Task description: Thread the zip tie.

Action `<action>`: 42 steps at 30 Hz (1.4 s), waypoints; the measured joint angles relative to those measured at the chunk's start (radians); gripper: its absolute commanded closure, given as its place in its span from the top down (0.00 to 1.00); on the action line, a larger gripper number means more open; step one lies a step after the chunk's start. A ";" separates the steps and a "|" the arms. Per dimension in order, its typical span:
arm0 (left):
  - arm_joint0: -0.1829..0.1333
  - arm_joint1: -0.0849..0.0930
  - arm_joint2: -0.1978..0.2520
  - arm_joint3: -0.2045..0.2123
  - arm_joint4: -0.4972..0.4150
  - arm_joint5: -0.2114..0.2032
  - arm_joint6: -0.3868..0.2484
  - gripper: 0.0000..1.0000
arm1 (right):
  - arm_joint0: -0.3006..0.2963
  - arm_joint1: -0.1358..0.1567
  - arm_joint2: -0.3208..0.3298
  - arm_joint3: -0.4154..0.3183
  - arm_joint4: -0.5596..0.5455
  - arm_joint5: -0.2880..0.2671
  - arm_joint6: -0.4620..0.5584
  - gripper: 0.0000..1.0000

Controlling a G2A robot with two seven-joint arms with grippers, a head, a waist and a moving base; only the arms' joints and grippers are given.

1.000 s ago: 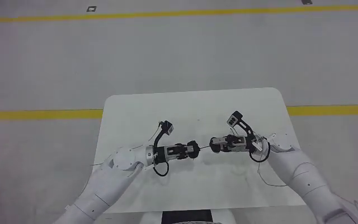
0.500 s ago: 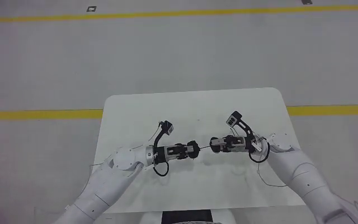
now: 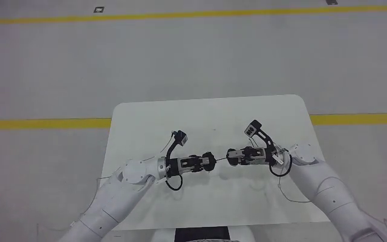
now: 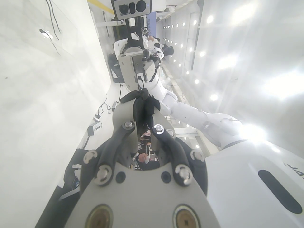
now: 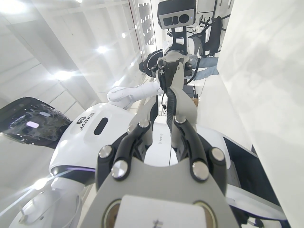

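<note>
- Counted in the top view: one white tabletop (image 3: 242, 112), two arms, two grippers, one zip tie in play.
- Left gripper (image 3: 210, 161) and right gripper (image 3: 230, 156) nose to nose above the middle of the tabletop, near each other but not touching.
- Between them, the zip tie (image 3: 221, 159): a single thin line bridging the gap, held off the tabletop, one end at each gripper.
- Left gripper pressed together, pinching its end of the zip tie; in the left wrist view, dark pads (image 4: 139, 112) meeting at the tip.
- Right gripper parted around the other end; in the right wrist view, one ribbed pad (image 5: 171, 106) standing clear of its partner.
- Cannot tell which end carries the head.
- Off to one side on the tabletop, in the left wrist view: at least three thin dark strips (image 4: 52, 16) with small heads, lying close together and well apart from the grippers; exact count hard to tell.
- On the floor beyond the tabletop: two yellow lines (image 3: 193, 13), one far off, the other passing behind the tabletop.
- Against the frames from half a second and one second ago: hardly any difference.
- Same place for both grippers, same gap, same pinch by the left one.
- Zip tie stretched across just as before.
- At most a slight shift of the right forearm.
</note>
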 measured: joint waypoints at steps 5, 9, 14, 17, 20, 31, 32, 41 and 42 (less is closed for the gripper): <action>0.000 0.000 0.000 0.000 0.000 0.000 0.000 0.00 | -0.006 0.000 0.007 -0.006 -0.008 0.000 0.000 0.09; 0.000 0.000 0.000 0.000 0.000 0.000 0.000 0.00 | -0.008 -0.001 0.011 -0.005 -0.010 0.000 0.000 0.08; 0.000 0.000 0.000 0.000 0.000 0.000 0.000 0.00 | -0.009 -0.002 0.012 -0.002 -0.012 0.000 0.000 0.07; 0.000 0.000 0.000 0.000 0.000 0.000 0.000 0.00 | -0.009 -0.003 0.013 0.000 -0.012 0.000 0.000 0.04; 0.000 0.000 0.000 0.000 0.000 0.000 0.000 0.00 | -0.009 -0.004 0.014 0.002 -0.012 0.000 0.000 0.00; 0.000 0.000 0.000 0.000 0.000 0.000 0.000 0.00 | -0.011 -0.006 0.023 0.002 -0.022 0.000 0.000 0.00; 0.000 0.000 0.000 0.000 0.000 0.000 0.000 0.00 | -0.013 -0.007 0.024 0.001 -0.022 0.000 0.000 0.00; 0.002 0.000 0.009 -0.015 0.007 0.009 0.031 0.22 | -0.018 -0.013 0.023 -0.001 -0.020 0.000 0.000 0.00; 0.002 0.000 0.010 -0.015 0.006 0.009 0.031 0.33 | -0.018 -0.014 0.023 -0.002 -0.020 0.000 0.000 0.00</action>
